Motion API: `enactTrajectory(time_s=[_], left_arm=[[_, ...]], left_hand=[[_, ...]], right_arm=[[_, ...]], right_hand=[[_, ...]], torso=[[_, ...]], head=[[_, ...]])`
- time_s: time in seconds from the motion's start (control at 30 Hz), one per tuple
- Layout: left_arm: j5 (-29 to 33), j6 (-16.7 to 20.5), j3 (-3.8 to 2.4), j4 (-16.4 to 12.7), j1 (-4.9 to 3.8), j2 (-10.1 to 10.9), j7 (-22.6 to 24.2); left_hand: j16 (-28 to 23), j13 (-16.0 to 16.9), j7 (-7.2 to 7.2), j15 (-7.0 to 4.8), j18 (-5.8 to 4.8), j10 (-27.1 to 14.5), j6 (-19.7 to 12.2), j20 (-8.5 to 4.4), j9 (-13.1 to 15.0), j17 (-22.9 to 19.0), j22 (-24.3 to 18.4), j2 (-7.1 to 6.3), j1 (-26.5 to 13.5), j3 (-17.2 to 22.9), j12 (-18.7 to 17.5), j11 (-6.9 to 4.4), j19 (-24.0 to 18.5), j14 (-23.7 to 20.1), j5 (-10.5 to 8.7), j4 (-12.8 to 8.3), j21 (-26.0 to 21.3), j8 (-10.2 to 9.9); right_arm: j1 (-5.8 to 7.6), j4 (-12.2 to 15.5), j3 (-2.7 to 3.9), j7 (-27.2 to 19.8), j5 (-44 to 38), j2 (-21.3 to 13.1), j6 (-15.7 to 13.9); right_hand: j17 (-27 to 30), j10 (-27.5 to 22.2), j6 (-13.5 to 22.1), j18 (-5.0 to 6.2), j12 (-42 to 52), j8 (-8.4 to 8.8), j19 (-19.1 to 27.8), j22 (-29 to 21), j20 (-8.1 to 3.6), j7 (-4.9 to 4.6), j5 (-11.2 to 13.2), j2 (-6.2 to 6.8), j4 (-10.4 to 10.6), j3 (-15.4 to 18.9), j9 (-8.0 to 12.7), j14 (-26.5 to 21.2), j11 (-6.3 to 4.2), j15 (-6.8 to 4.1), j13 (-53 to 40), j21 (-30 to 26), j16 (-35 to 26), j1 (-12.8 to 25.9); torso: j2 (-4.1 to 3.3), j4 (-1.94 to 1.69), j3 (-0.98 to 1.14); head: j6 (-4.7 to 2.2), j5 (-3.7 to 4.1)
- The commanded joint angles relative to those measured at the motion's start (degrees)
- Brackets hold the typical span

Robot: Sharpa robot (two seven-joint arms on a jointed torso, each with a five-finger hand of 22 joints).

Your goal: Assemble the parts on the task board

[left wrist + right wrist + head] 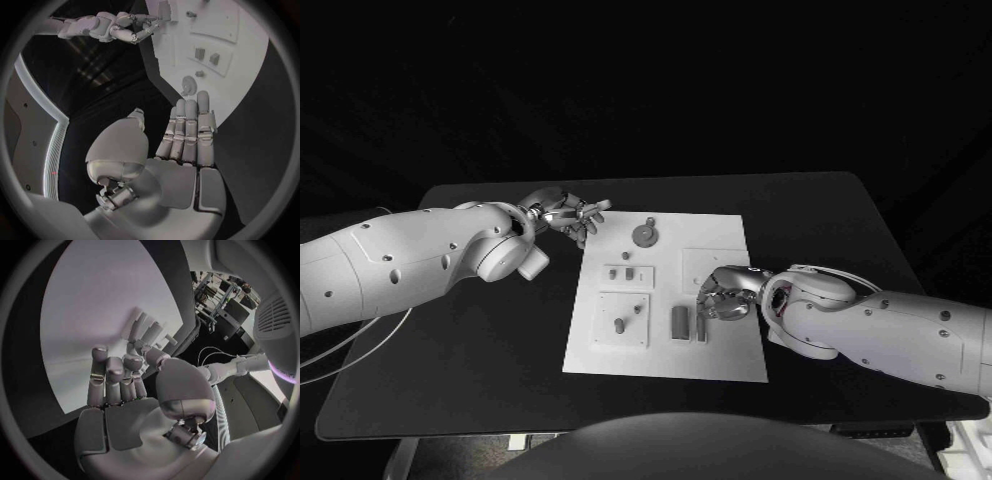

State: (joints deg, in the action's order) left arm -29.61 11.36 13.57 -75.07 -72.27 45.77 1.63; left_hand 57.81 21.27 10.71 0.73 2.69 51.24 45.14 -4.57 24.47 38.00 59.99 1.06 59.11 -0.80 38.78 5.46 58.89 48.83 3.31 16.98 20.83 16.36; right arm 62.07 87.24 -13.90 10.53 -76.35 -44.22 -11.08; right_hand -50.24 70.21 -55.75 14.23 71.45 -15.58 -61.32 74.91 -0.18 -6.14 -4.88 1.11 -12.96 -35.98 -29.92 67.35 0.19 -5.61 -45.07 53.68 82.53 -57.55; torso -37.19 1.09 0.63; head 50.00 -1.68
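The white task board (718,350) lies in the middle of the black table. On it are a round grey part (645,234), two small blocks (627,270), a peg (620,325) and two upright grey bars (689,323). My left hand (567,213) hovers off the board's far left corner, fingers straight and apart, holding nothing; the left wrist view shows its flat palm (187,140) short of the round part (189,85). My right hand (728,293) is over the board with curled fingers, its fingertips at the far end of the bars (147,327). A grip on a bar cannot be made out.
Bare black tabletop (473,350) surrounds the board on all sides. Both white forearms reach in low from either side. The right hand (125,27) also shows in the left wrist view, beside a grey bar (164,11).
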Motion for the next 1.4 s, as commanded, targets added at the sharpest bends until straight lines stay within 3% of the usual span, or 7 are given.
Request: enactTrajectory(time_s=[0.03, 0.57, 1.13, 1.17, 1.4], left_arm=[[-0.11, -0.71, -0.04, -0.14, -0.04, -0.11, 0.31], [-0.11, -0.69, -0.04, -0.2, -0.04, 0.0, 0.24], [-0.11, -0.85, -0.04, -0.39, -0.04, 0.24, 0.13], [-0.11, -0.89, -0.04, -0.29, -0.05, 0.16, 0.13], [-0.11, -0.95, -0.04, -0.33, -0.05, 0.18, 0.1]], left_hand=[[0.1, -0.06, 0.34, -0.03, 2.37, -0.39, 0.03, -0.41, -0.08, 0.08, 0.08, 0.2, -0.21, 0.14, 0.33, 0.1, -0.1, -0.32, -0.28, 0.04, -0.22, 0.33], [0.1, -0.06, 0.34, -0.03, 2.37, -0.39, 0.03, -0.41, -0.08, 0.08, 0.08, 0.2, -0.21, 0.14, 0.33, 0.1, -0.1, -0.32, -0.28, 0.05, -0.22, 0.33], [0.1, -0.06, 0.34, -0.03, 2.37, -0.39, 0.03, -0.41, -0.08, 0.08, 0.08, 0.2, -0.21, 0.14, 0.33, 0.1, -0.1, -0.32, -0.28, 0.05, -0.22, 0.33], [0.1, -0.06, 0.34, -0.03, 2.37, -0.39, 0.03, -0.41, -0.08, 0.08, 0.08, 0.2, -0.21, 0.14, 0.33, 0.1, -0.1, -0.32, -0.28, 0.05, -0.22, 0.33], [0.1, -0.06, 0.34, -0.03, 2.37, -0.39, 0.03, -0.41, -0.08, 0.08, 0.08, 0.2, -0.21, 0.14, 0.33, 0.1, -0.1, -0.32, -0.28, 0.05, -0.22, 0.33]], right_arm=[[-0.05, -0.1, -0.01, 0.01, -0.98, 0.07, 0.97], [-0.2, -0.67, -0.02, -0.08, -3.18, 0.47, 0.54], [-0.65, -1.03, -0.04, 0.08, -5.51, 0.65, 0.55], [-0.65, -1.16, -0.04, 0.05, -5.55, 0.75, 0.59], [-0.75, -1.22, -0.04, -0.05, -6.54, 0.78, 0.69]], right_hand=[[-0.07, -0.35, -0.68, 0.77, 0.3, -0.25, 0.22, 0.67, 0.25, -0.2, -0.2, -0.76, -0.07, -0.27, 0.07, -0.19, -0.26, -0.08, -0.06, 0.22, 0.23, 0.0], [-0.16, -0.37, -1.52, 0.77, 0.49, -0.99, 0.34, 0.77, 0.24, 0.12, -0.67, -2.87, -2.39, -0.53, 0.0, -0.16, -0.57, -0.24, -0.13, 0.47, 0.38, -0.45], [-0.16, -0.35, -1.56, 0.77, 0.5, -1.03, 0.34, 0.77, 0.24, 0.15, -0.66, -2.88, -2.55, -0.54, -0.01, -0.15, -0.59, -0.25, -0.13, 0.49, 0.39, -0.48], [-0.19, -0.24, -2.87, 0.77, 0.57, -1.8, 0.35, 0.83, 0.1, 0.57, -0.75, -2.06, -3.53, -0.73, -0.33, -0.05, -0.92, -0.27, -0.14, 0.57, 0.48, -1.32], [-0.19, -0.24, -2.87, 0.77, 0.57, -1.8, 0.35, 0.83, 0.1, 0.57, -0.75, -2.06, -3.53, -0.73, -0.33, -0.05, -0.92, -0.27, -0.14, 0.57, 0.48, -1.32]], torso=[[0.0, 0.01, 0.0], [-0.02, -0.01, -0.02], [-0.01, 0.01, 0.01], [-0.08, 0.0, 0.01], [-0.03, 0.01, 0.03]], head=[[0.0, 0.0], [0.0, -0.09], [0.0, -0.17], [0.0, -0.16], [0.0, -0.17]])
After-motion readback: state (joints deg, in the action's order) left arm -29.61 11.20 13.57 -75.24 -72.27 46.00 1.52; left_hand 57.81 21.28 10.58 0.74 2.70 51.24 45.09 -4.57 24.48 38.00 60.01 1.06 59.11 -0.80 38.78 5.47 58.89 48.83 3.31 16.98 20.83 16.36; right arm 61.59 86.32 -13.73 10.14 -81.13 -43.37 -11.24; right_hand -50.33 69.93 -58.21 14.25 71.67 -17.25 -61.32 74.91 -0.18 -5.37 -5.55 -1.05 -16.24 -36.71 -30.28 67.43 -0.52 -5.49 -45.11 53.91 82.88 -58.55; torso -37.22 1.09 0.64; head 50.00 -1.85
